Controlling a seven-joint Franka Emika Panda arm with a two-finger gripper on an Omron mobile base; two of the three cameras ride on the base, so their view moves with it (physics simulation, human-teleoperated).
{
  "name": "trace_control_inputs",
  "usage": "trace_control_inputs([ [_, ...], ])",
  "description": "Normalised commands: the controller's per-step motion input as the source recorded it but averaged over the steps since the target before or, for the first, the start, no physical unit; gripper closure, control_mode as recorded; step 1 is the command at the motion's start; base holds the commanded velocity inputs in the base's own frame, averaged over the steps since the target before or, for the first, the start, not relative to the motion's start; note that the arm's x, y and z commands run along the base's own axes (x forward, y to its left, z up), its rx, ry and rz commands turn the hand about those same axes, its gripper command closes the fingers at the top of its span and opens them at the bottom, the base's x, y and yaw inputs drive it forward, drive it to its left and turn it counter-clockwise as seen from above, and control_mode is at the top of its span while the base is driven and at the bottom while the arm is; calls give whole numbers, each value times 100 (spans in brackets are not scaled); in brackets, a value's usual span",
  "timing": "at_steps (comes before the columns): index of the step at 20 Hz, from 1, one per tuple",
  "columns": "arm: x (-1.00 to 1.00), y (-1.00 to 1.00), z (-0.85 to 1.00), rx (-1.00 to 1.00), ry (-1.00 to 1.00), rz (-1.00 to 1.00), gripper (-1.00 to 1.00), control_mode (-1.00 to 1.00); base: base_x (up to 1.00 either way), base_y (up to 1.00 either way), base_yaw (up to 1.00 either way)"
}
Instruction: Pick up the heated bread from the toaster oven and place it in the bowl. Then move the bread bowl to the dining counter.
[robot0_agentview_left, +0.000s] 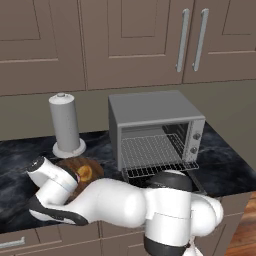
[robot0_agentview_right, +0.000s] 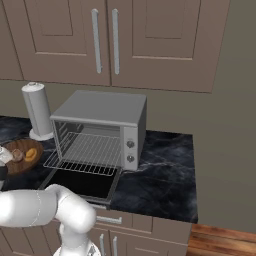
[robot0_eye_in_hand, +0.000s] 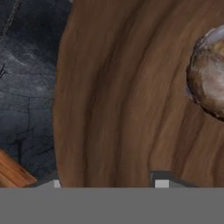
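Here, the heated bread (robot0_eye_in_hand: 209, 78) lies in the wooden bowl (robot0_eye_in_hand: 127, 109) at about three o'clock in the hand view, while the gripper (robot0_eye_in_hand: 107, 183) hangs low over the bowl's rim at six o'clock; whether its fingers are spread or pinching cannot be told. From the right base view, the bowl (robot0_agentview_right: 15, 162) sits on the black marbled counter (robot0_agentview_right: 160, 170) at nine o'clock of the toaster oven (robot0_agentview_right: 100, 130), with an orange pastry (robot0_agentview_right: 31, 154) in it and a white-grey cylinder (robot0_agentview_right: 37, 111) behind.
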Motion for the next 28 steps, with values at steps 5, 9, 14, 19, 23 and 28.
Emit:
trace_control_inputs([
  [5, 13, -4, -3, -2, -1, 0, 100, -100, 0, 0, 0],
  [9, -4, 0, 1, 0, -2, 0, 100, -100, 0, 0, 0],
  [14, -62, -14, 23, 0, -17, 2, 100, -100, 0, 0, 0],
  [19, -99, -37, 58, -4, -36, 5, 100, -100, 0, 0, 0],
  [23, -82, -71, 66, -6, -36, 6, 100, -100, 0, 0, 0],
  [28, -42, -99, 59, 0, -27, 8, 100, -100, 0, 0, 0],
])
